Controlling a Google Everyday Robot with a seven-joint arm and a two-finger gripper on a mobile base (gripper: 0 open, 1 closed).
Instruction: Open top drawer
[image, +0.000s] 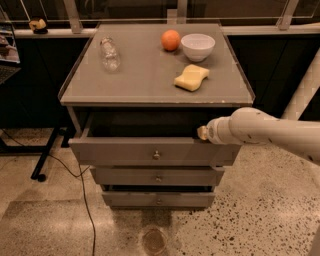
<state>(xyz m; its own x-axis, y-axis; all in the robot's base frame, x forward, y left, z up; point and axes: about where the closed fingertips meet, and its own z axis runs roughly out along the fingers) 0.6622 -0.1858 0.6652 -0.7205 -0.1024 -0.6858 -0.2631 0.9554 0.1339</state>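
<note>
Orange (170, 40), bowl (197, 46), sponge (191, 78), bottle (109, 53)
</note>
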